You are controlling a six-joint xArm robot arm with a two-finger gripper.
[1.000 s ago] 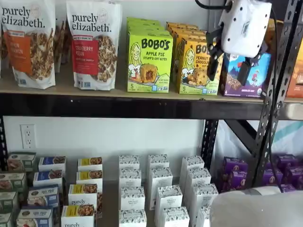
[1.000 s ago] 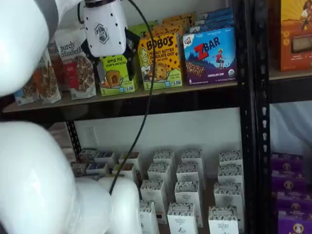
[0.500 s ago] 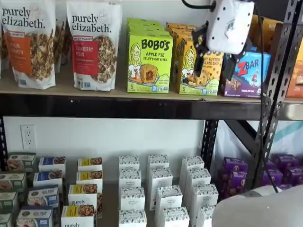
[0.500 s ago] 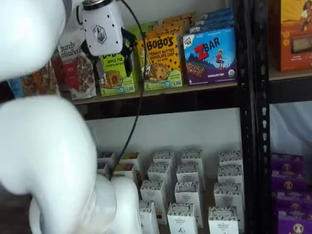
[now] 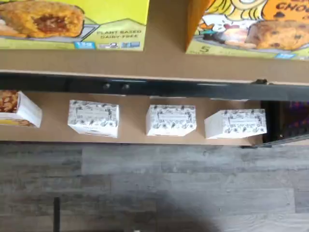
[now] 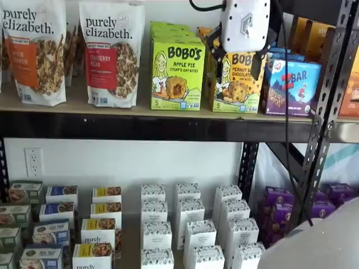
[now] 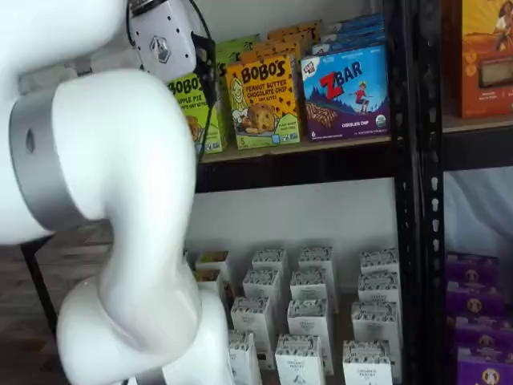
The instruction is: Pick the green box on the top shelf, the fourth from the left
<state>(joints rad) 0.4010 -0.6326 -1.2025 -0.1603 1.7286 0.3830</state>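
1. On the top shelf [image 6: 140,112], the green box [image 6: 176,73] stood upright at the front of its row, between the granola pouch [image 6: 109,53] and the yellow-orange Bobo's peanut butter box [image 6: 238,84].
2. Its long axis ran vertical, its printed face toward the aisle.
3. It looked light, stiff yet crushable cardboard, best taken across its narrow side walls.
4. The gripper [image 6: 234,63] hung before the peanut butter box, jaws spread wide, holding nothing.

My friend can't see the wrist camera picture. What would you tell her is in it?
The green box and an orange box stand on the top shelf, seen from above. Beneath its black beam sit small white boxes, then grey wood floor. No gripper shows.
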